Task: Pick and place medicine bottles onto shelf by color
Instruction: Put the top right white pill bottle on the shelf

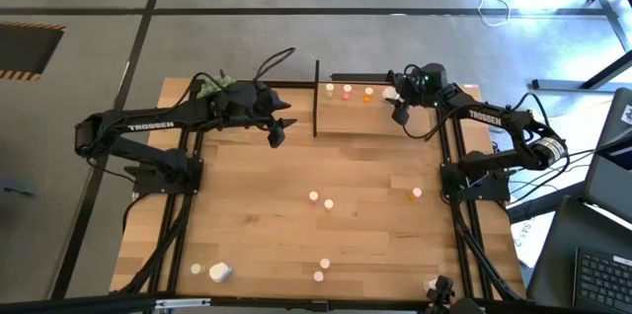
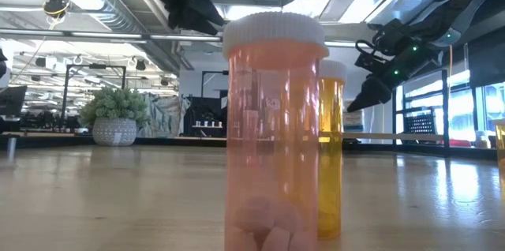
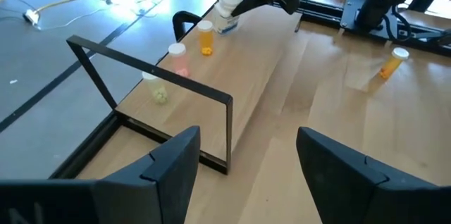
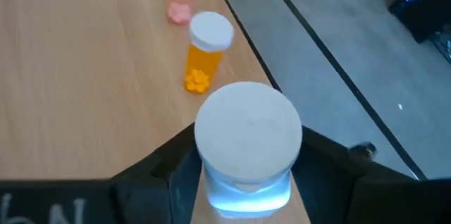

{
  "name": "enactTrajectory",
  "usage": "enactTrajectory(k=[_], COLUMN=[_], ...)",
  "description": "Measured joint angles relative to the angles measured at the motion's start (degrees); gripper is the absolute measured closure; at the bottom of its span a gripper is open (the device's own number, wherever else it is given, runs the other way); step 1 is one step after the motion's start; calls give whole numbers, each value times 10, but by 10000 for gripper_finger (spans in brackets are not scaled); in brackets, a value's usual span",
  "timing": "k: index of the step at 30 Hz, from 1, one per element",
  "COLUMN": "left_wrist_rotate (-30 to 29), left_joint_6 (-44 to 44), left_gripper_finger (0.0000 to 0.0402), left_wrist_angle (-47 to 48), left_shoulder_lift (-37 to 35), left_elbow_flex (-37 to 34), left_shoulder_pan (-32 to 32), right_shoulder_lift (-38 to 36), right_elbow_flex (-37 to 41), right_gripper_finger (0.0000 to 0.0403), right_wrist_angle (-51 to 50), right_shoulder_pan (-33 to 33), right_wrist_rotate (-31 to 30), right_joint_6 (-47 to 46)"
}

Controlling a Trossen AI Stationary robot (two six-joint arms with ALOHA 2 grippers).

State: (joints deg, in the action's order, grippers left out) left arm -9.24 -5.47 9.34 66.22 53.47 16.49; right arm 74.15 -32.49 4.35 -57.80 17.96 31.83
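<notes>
My right gripper (image 4: 243, 175) clasps a white-capped bottle (image 4: 246, 136) over the shelf (image 3: 261, 55); releasing crooked could topple its orange neighbour (image 4: 204, 55).

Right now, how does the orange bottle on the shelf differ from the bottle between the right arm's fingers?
The orange bottle has an amber body; the held bottle has a clear, bluish one. The orange bottle stands free on the shelf, while the held bottle sits between the right gripper's fingers. Both are upright with white caps.
</notes>
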Motion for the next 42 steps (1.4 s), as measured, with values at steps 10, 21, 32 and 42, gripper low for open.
enactTrajectory(k=[10, 21, 32, 42], left_wrist_rotate=[-5, -41, -42, -42], left_joint_6=[-5, -4, -4, -4], left_gripper_finger=[172, 172, 172, 172], left_wrist_angle=[0, 0, 0, 0], left_shoulder_lift=[0, 0, 0, 0], left_elbow_flex=[0, 0, 0, 0], left_shoulder_pan=[0, 0, 0, 0], right_shoulder_lift=[0, 0, 0, 0], right_elbow_flex=[0, 0, 0, 0], right_gripper_finger=[205, 205, 205, 205], right_wrist_angle=[0, 0, 1, 1], right_shoulder_pan=[0, 0, 0, 0], right_wrist_rotate=[1, 1, 1, 1], right_joint_6=[1, 2, 0, 0])
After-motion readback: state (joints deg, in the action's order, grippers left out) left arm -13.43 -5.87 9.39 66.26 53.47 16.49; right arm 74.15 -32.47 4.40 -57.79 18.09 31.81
